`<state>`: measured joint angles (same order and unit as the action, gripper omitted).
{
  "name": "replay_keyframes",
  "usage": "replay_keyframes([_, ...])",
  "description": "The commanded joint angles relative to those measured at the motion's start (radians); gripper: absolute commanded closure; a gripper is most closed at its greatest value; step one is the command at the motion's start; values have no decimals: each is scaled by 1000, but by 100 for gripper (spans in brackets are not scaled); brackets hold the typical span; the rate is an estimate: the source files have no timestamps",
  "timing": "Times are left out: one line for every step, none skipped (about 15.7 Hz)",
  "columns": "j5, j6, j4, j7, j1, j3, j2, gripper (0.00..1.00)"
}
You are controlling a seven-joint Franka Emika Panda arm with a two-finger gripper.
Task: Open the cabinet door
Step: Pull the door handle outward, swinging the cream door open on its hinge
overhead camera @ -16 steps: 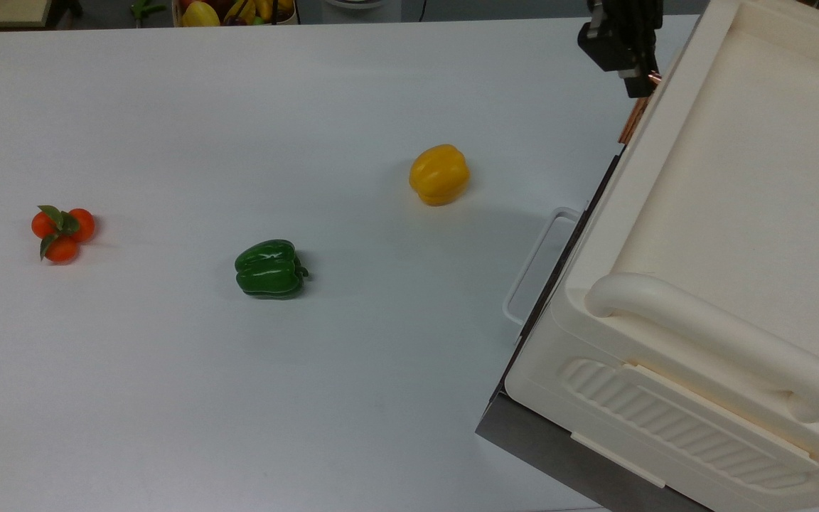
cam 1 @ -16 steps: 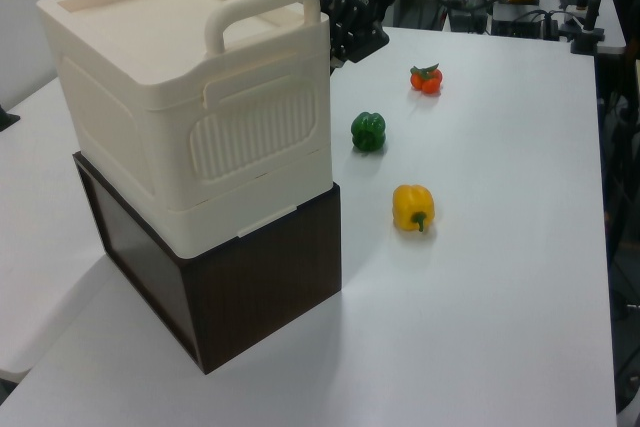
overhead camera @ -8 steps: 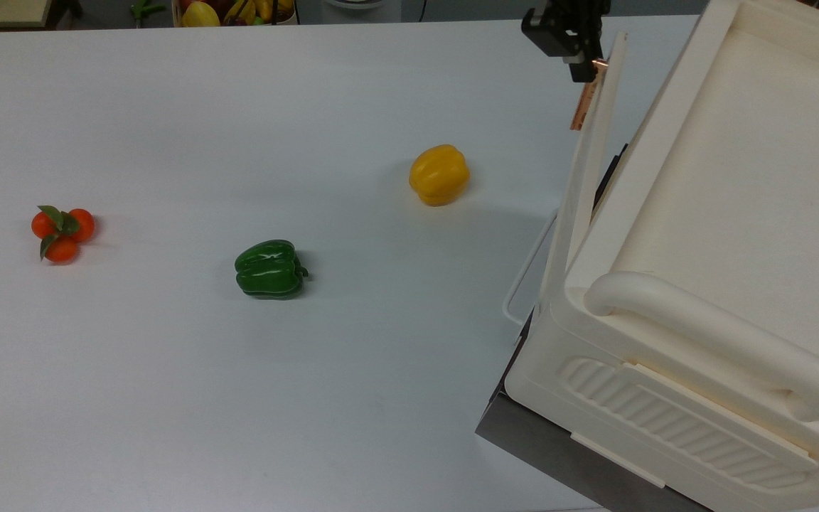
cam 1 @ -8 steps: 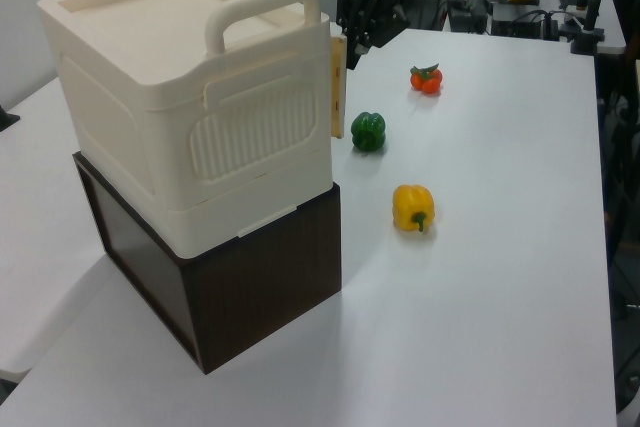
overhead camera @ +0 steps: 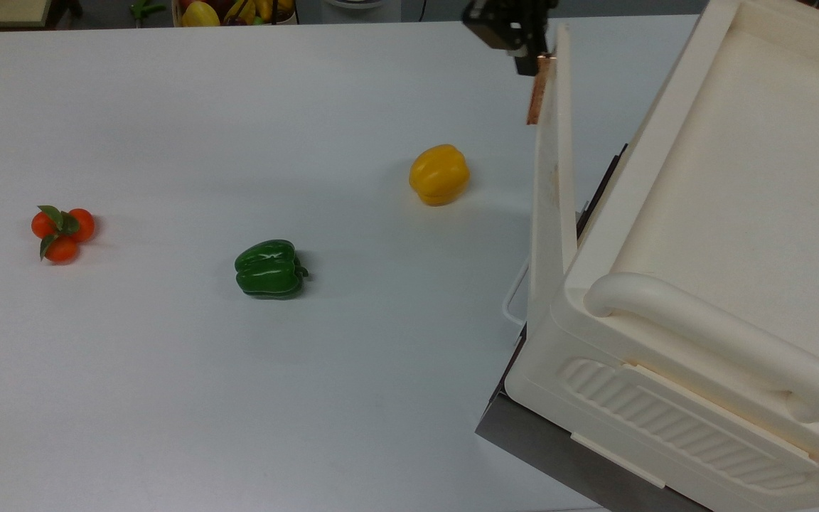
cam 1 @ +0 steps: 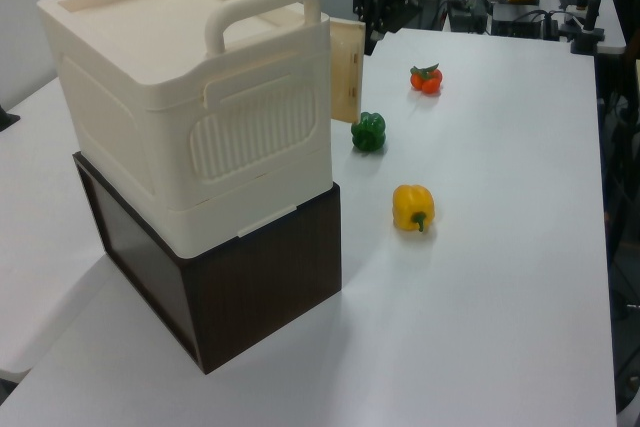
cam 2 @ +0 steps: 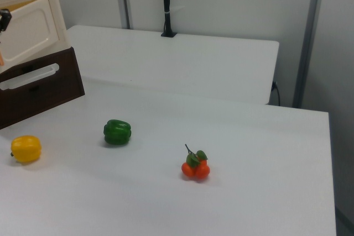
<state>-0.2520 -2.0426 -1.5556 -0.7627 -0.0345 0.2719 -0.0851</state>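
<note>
Cabinet door (overhead camera: 550, 185) handle at hand (overhead camera: 527, 64)

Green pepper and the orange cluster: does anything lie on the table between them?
Nothing. In the top view the stretch from the green pepper to the orange cluster is bare white table; the right view agrees.
</note>
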Motion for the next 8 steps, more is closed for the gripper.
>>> replay_keyframes([8,-21,-38,-20,4,-66,7,100])
replay_keyframes([8,-21,-38,-24,5,-80,7,100])
replay_keyframes([8,-24,-38,-27,19,-89,7,100])
replay_keyframes([8,-30,-37,-29,25,-94,4,100])
replay_keyframes([8,-34,-35,-30,31,-105,-1,100])
replay_keyframes([8,-37,-32,-32,38,-117,-5,100])
replay_keyframes([8,-48,-31,-32,42,-125,-10,100])
replay_keyframes([8,-82,-32,-32,44,-134,-12,100])
